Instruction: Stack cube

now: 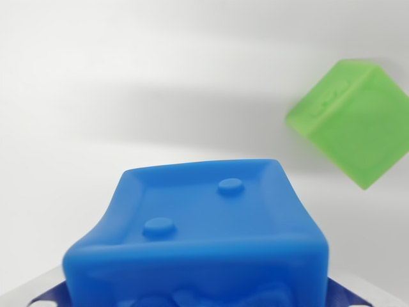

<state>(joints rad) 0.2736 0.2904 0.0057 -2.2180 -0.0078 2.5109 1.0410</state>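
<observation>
Blue cube (204, 236): close to the camera at the bottom of the wrist view, two raised dots on its recessed face.
Green cube (351, 121): on the white surface (96, 96), toward the wrist view's right, apart from the blue one.
Jaws: they grip the blue cube.

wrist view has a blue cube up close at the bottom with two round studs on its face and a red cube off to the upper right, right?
Not quite: the cube at the upper right is green, not red. The wrist view shows it plainly, apart from the blue cube, which does sit close at the bottom with two round studs on its face.
</observation>
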